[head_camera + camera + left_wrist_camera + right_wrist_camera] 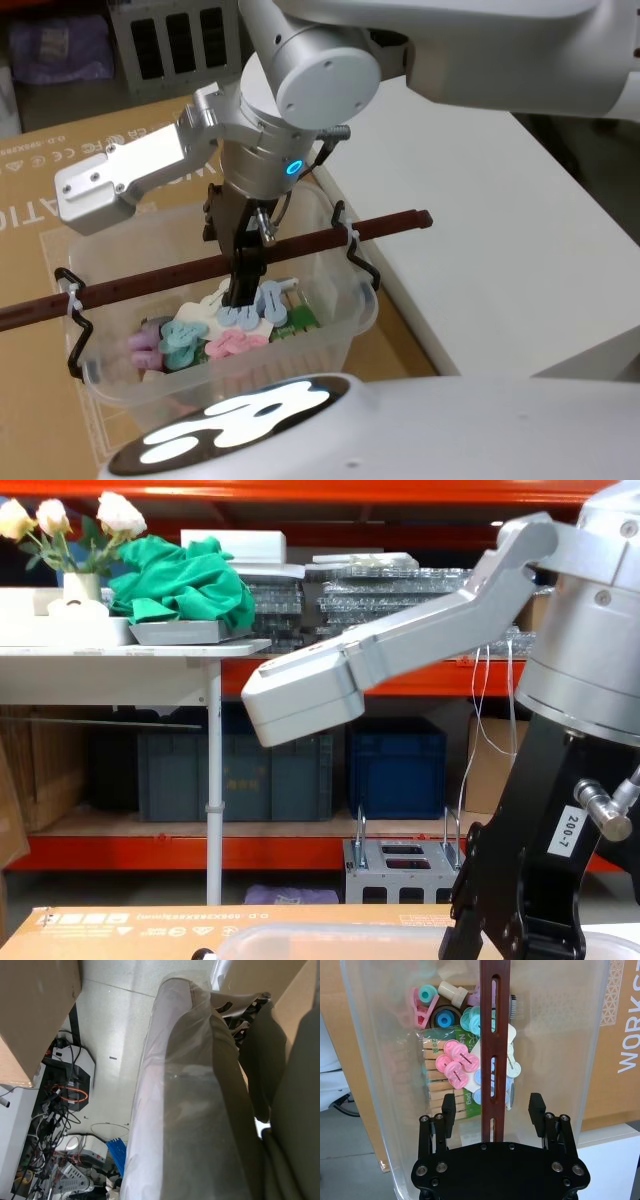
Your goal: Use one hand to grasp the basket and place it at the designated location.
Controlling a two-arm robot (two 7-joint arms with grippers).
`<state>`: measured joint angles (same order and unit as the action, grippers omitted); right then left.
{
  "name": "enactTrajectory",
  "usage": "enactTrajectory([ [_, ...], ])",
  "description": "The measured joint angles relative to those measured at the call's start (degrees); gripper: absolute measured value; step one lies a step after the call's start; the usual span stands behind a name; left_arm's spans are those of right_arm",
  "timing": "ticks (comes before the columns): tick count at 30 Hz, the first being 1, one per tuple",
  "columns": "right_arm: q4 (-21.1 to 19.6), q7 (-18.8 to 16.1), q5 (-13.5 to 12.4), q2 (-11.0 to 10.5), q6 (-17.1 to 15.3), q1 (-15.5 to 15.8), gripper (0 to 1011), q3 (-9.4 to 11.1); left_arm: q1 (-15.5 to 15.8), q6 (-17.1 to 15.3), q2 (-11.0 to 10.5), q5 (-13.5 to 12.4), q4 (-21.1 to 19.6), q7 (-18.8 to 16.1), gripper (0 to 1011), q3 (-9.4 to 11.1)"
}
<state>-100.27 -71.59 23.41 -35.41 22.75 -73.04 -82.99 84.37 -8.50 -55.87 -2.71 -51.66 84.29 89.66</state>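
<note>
**Straddling the carry bar, claw wide and not yet gripping**

Basket: large translucent whitish plastic tub [345,335], resting on a brown printed cardboard box [60,190], just left of a white table [480,250].

Right gripper [492,1104]: lowered over the tub's middle. Its black fingers [536,1107] are spread wide, one on each side of the dark red-brown slotted bar [150,282] spanning the rim, and neither touches it.

Handling, as judged: thin walls likely flex, and the load of pastel plastic clips [225,345] and bagged wooden pegs [437,1075] looks light. The stiff bar is the proper hold, taken mid-span so the tub hangs level. Black wire hooks [362,262] and white ties [72,300] are the weak links.

Obstructions: the table edge stands close on the right, and the contents lie just below the fingertips. A small grey metal crate [405,870] sits far off.
</note>
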Motion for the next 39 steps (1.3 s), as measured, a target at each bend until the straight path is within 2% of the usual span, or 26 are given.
enactTrajectory([
  [2, 0.0, 0.2, -0.2, -0.1, 0.2, 0.0, 870, 0.1, 0.0, 0.0, 0.0, 0.0, 0.0, 0.0, 0, 0.0],
  [3, 0.0, 0.2, -0.2, -0.1, 0.2, 0.0, 817, 0.1, 0.0, 0.0, 0.0, 0.0, 0.0, 0.0, 0, 0.0],
  [6, 0.0, 0.3, -0.3, -0.2, 0.4, -0.1, 744, 0.1, 0.0, 0.0, 0.0, 0.0, 0.0, 0.0, 0, 0.0],
  [7, 0.0, 0.3, -0.3, -0.2, 0.4, -0.1, 744, 0.1, 0.0, 0.0, 0.0, 0.0, 0.0, 0.0, 0, 0.0],
  [8, 0.1, 0.4, -0.3, -0.2, 0.5, -0.1, 670, 0.1, 0.0, 0.0, 0.0, 0.0, 0.0, 0.0, 0, 0.0],
  [10, 0.3, 0.4, -0.3, -0.2, 0.6, -0.2, 585, 0.1, 0.0, 0.0, 0.0, 0.0, 0.0, 0.0, 0, 0.0],
  [11, 0.3, 0.4, -0.3, -0.2, 0.6, -0.2, 585, 0.1, 0.0, 0.0, 0.0, 0.0, 0.0, 0.0, 0, 0.0],
  [14, 0.6, 0.5, -0.3, -0.2, 0.6, -0.2, 500, 0.1, 0.0, 0.0, 0.0, 0.0, 0.0, 0.0, 0, 0.0],
  [15, 0.6, 0.5, -0.4, -0.2, 0.6, -0.2, 437, 0.1, 0.0, 0.0, 0.0, 0.0, 0.0, 0.0, 0, 0.0],
  [17, 0.7, 0.5, -0.4, -0.2, 0.5, -0.2, 395, 0.1, 0.0, 0.0, 0.0, 0.0, 0.0, 0.0, 0, 0.0],
  [18, 0.7, 0.5, -0.5, -0.1, 0.5, -0.2, 336, 0.1, 0.0, 0.0, 0.0, 0.0, 0.0, 0.0, 0, 0.0],
  [21, 0.7, 0.5, -0.5, -0.1, 0.4, -0.2, 249, 0.1, 0.0, 0.0, 0.0, 0.0, 0.0, 0.0, 0, 0.0],
  [39, 0.3, 0.3, -0.8, -0.6, 0.2, -0.1, 242, 0.1, 0.0, 0.0, 0.0, 0.0, 0.0, 0.0, 0, 0.0],
])
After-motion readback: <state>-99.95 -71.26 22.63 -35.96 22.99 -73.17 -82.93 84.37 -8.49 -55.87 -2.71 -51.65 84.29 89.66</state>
